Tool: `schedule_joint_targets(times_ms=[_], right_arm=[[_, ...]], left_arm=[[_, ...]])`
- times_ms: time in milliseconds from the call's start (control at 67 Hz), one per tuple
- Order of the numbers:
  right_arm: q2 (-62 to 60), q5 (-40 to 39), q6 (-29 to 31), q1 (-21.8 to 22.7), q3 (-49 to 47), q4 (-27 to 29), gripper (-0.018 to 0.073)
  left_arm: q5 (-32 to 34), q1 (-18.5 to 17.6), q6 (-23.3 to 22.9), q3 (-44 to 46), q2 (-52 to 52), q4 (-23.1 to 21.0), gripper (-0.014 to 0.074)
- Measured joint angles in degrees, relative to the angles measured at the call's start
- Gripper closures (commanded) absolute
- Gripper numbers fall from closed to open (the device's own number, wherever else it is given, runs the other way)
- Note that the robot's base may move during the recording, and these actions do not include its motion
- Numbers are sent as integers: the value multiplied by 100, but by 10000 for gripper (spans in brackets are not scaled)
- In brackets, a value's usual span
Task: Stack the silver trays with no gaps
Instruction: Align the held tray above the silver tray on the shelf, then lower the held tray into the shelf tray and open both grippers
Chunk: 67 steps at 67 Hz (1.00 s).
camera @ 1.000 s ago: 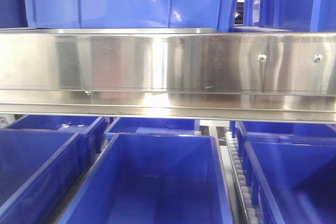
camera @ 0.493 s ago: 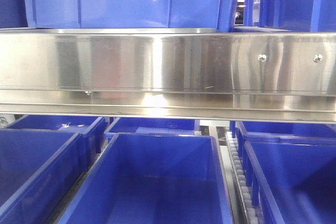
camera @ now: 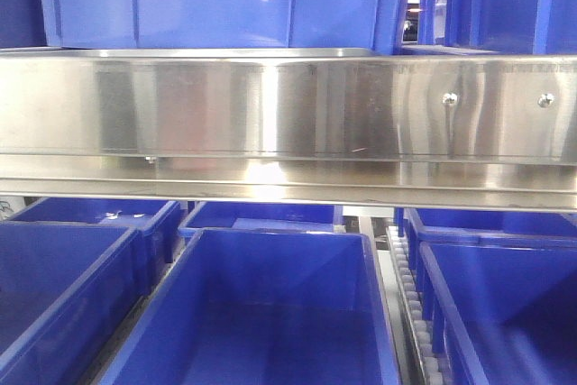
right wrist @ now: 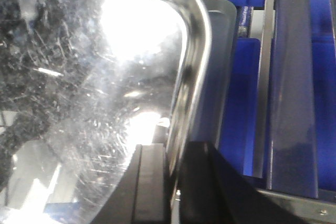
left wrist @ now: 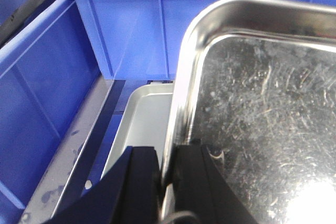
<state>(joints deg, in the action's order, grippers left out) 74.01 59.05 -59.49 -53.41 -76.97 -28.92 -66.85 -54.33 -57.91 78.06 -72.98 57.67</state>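
Left gripper (left wrist: 166,176) clamped on left rim of top tray (left wrist: 252,103), one finger inside, one outside. Right gripper (right wrist: 175,174) gripping the same tray's right rim. Top tray sits over lower tray (left wrist: 140,125); lower tray's edge shows past both rims. Contact between them: can't tell. Bins (left wrist: 131,24) flank trays. Front view shows rail (camera: 270,114) and more bins.

left wrist view: upper tray (left wrist: 262,103) runs off my frame right and bottom; lower tray (left wrist: 142,124) mostly hidden beneath it. right wrist view: glare blots the upper tray's floor; i cannot read it.
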Motion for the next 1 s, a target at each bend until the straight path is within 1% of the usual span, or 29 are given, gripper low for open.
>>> schedule_joint_targets(times_ms=[45, 105, 209, 358, 448, 567, 627, 657, 762, 866, 1000], right_arm=[[104, 109, 11, 0, -87, 0, 555], [264, 236, 77, 53, -252, 8, 555], [600, 250, 178, 229, -587, 8, 556], [1140, -248, 365, 619, -1068, 13, 556], [1506, -543, 452, 842, -1352, -15, 556], [1998, -771, 504, 1056, -1774, -23, 556], [2227, -820, 503, 1121, -1946, -23, 556], [2361, -820, 503, 1146, -2021, -23, 556], [2661, -685, 515, 1207, -2161, -37, 556], [2901, -407, 515, 1230, -2173, -37, 556], [3107, -174, 515, 1233, -2173, -2, 556]], left_arm=[[16, 105, 134, 76, 0, -284, 614], [99, 331, 335, 158, 0, -622, 614], [341, 847, 736, 238, 0, -1249, 613], [711, 1733, 1515, 270, -32, -2312, 613], [1117, 2229, 2008, 273, -108, -2885, 613], [1637, 2831, 2518, 283, -393, -3340, 613], [1778, 3047, 2741, 283, -576, -3531, 613], [1869, 3134, 2838, 283, -674, -3650, 613], [2107, 3301, 3059, 283, -1033, -3825, 613], [2252, 3326, 3131, 283, -1311, -3895, 613], [2277, 3326, 3182, 283, -1645, -3956, 613]])
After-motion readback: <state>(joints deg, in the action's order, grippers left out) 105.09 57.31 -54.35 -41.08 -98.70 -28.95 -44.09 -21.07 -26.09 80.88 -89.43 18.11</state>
